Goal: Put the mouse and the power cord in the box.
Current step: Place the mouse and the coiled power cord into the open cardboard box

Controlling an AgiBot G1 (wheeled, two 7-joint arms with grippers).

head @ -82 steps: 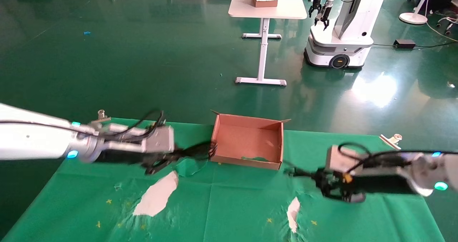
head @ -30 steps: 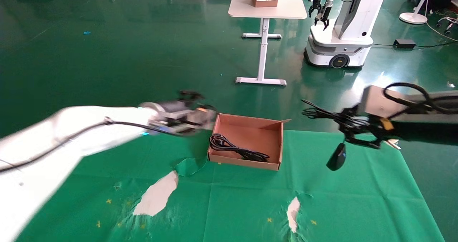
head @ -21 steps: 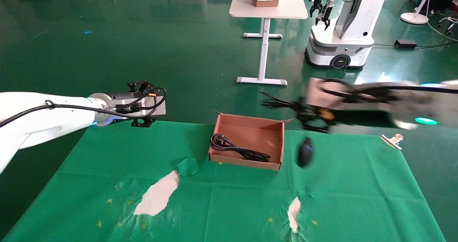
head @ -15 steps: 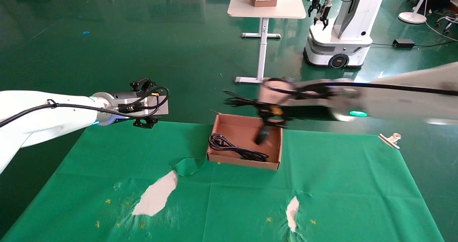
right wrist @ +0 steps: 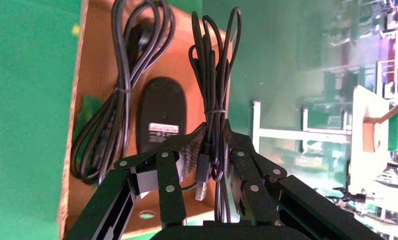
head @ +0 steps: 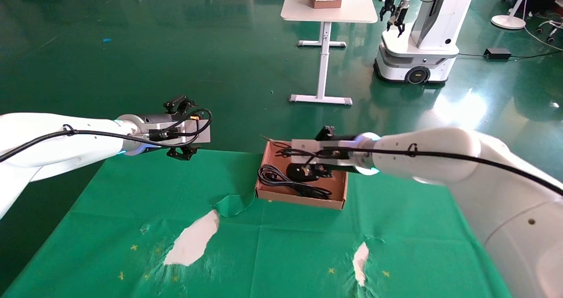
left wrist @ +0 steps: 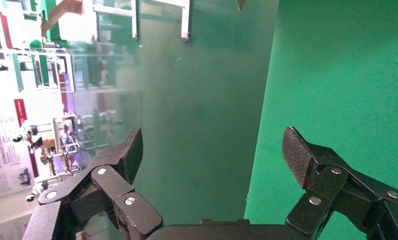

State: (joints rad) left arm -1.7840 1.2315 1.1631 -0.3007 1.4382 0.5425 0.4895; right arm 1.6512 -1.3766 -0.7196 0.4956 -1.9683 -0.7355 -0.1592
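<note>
Your right claw (right wrist: 212,150) clamps the small black oval mouse's (right wrist: 161,114) thin bundled cable (right wrist: 214,75) over the shallow brown cardboard box (head: 303,196); the mouse's pale label is unreadable. The thick coiled black power cord (right wrist: 112,120) lies inside. Your left claw (left wrist: 211,155) hangs spread, empty.

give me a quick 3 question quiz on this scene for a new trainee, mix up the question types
1. True or false: the power cord lies inside the box.
2. The right gripper is shut on: A) the mouse's body B) the mouse's thin bundled cable C) nothing
3. Fill in: the left gripper, held over the table's far left edge, is ____.

Key: 1 true. 2 B; the mouse lies label-up in the box. 3 open.
</note>
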